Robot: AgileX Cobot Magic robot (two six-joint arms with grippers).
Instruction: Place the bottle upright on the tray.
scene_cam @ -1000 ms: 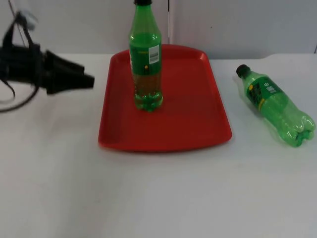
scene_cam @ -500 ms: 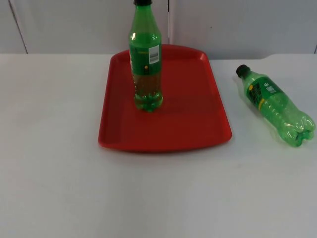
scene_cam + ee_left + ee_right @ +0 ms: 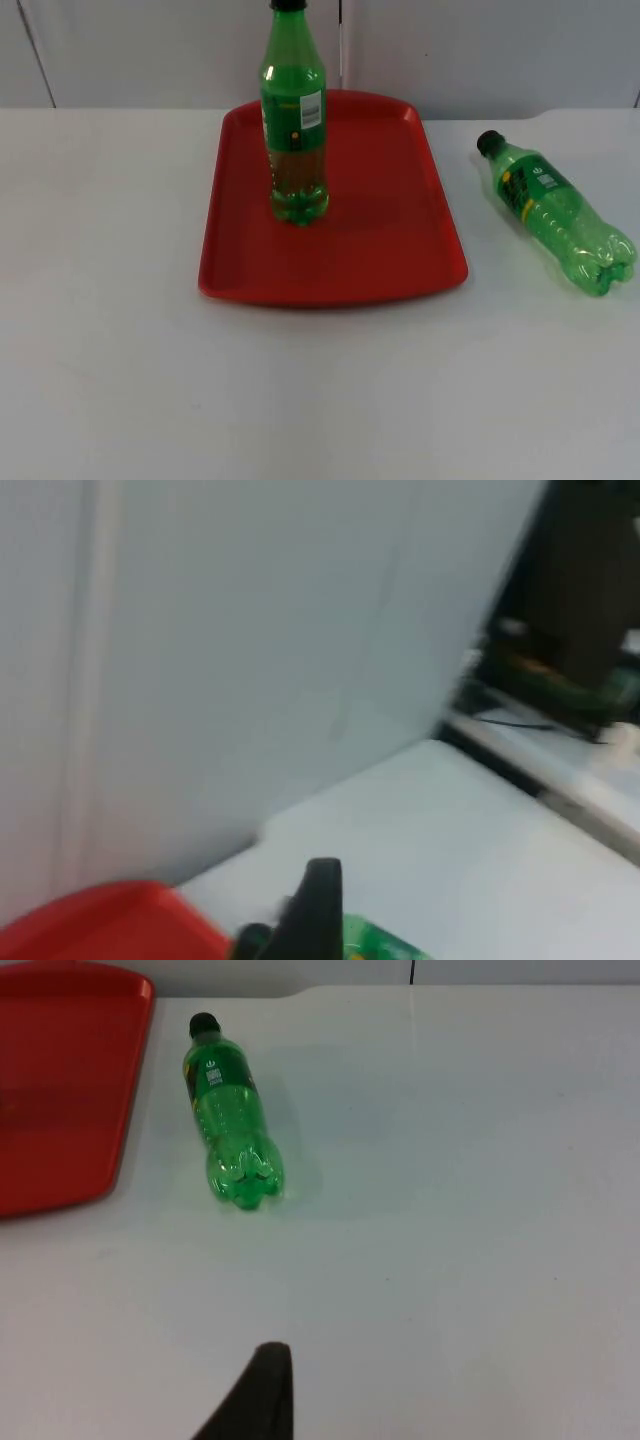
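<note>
Jaws-wise I can't tell open or shut on either gripper, but one green plastic bottle (image 3: 294, 115) stands upright on the red plastic tray (image 3: 390, 240) while another green bottle (image 3: 556, 212) lies near the worktop's right edge, so I'd grab it mid-body.

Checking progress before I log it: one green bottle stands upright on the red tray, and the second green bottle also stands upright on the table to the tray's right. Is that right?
Not quite. The second bottle lies on its side on the table, cap toward the wall, as the top view shows. The rest holds: one bottle stands upright on the red tray, and the other is to the tray's right.
</note>
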